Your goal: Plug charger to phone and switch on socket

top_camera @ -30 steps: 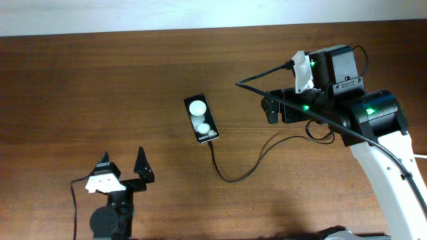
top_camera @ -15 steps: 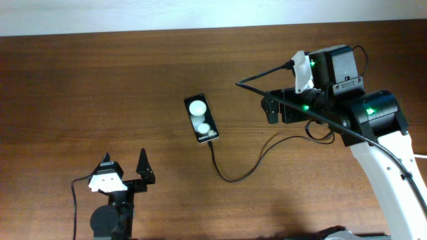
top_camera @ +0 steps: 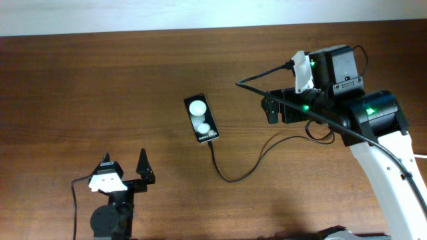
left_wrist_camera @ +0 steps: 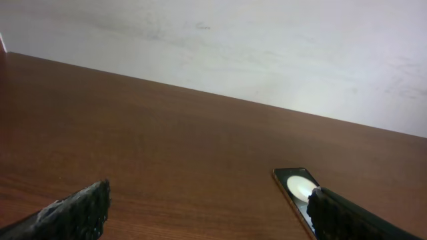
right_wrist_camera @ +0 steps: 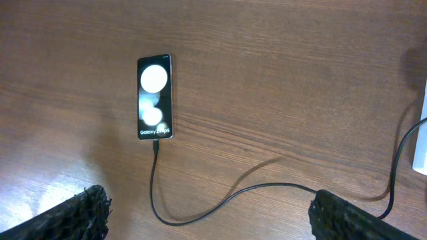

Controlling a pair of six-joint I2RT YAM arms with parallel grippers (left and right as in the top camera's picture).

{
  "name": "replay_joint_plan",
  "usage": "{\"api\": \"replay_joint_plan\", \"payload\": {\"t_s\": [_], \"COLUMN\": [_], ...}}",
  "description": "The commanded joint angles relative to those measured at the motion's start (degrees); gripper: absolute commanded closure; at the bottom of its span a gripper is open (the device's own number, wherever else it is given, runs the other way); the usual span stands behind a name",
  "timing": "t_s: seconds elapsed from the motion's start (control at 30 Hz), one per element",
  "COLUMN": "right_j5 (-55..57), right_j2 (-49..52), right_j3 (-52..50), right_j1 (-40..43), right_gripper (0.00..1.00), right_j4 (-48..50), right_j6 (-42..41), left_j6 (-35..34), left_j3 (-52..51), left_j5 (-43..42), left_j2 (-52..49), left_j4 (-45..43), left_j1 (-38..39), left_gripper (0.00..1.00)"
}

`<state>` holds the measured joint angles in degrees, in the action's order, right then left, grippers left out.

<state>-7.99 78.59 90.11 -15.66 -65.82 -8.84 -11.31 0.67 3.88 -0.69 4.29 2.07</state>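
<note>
The black phone [top_camera: 202,119] lies flat at mid-table, showing two white circles [right_wrist_camera: 155,97]. The charger's thin black cable [right_wrist_camera: 200,217] [top_camera: 230,179] meets the phone's lower end with its connector tip [right_wrist_camera: 155,143], loops over the wood and runs right under my right arm. A white piece [right_wrist_camera: 421,133] at the right edge, cut off by the frame, takes the cable; whether it is the socket or the plug adapter I cannot tell. My left gripper [top_camera: 124,163] is open near the front left, empty, with the phone [left_wrist_camera: 297,185] ahead of it. My right gripper [right_wrist_camera: 213,220] is open above the cable loop.
The brown wooden table [top_camera: 100,80] ends at a pale wall [left_wrist_camera: 267,47] along its far edge. My right arm's black and white body [top_camera: 360,120] covers the table's right side. My left arm's base [top_camera: 110,217] sits at the front edge.
My left gripper has not moved. Phone, cable and right arm have not moved.
</note>
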Motion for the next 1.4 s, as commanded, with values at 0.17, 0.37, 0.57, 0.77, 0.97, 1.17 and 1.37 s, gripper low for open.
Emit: {"api": "replay_joint_plan", "payload": {"t_s": [0.17,0.37,0.57,0.77,0.97,1.17,1.37], "right_j5": [9.4,10.2,10.2,10.2,9.9,8.6,8.7], "right_j2": [-0.7,-9.2,-24.1,-40.2,-58.3,-72.0,-78.3], "right_j3": [0.0,-8.1,-26.7,-45.0,-62.6,-72.9,-76.8], "right_j1": [-0.3,-0.3,0.0,3.7,4.2,4.2,4.2], "right_gripper": [0.01,0.01,0.01,0.01,0.01,0.01,0.01], "right_j4": [0.2,8.7,21.8,26.9,33.2,37.3,44.3], "right_j6": [0.1,3.1,4.2,4.3,3.9,2.4,2.4], "left_j6": [1.2,1.2,1.2,1.2,1.2,1.2,1.2], "left_j3": [-0.2,-0.2,-0.1,-0.1,-0.1,-0.1,-0.1], "left_j5": [-0.4,-0.4,-0.4,-0.4,-0.4,-0.4,-0.4], "left_j2": [0.4,0.4,0.4,0.4,0.4,0.4,0.4], "left_j4": [0.3,0.3,0.3,0.3,0.3,0.3,0.3], "left_j1": [-0.4,-0.4,-0.4,-0.4,-0.4,-0.4,-0.4], "left_gripper": [0.01,0.01,0.01,0.01,0.01,0.01,0.01]}}
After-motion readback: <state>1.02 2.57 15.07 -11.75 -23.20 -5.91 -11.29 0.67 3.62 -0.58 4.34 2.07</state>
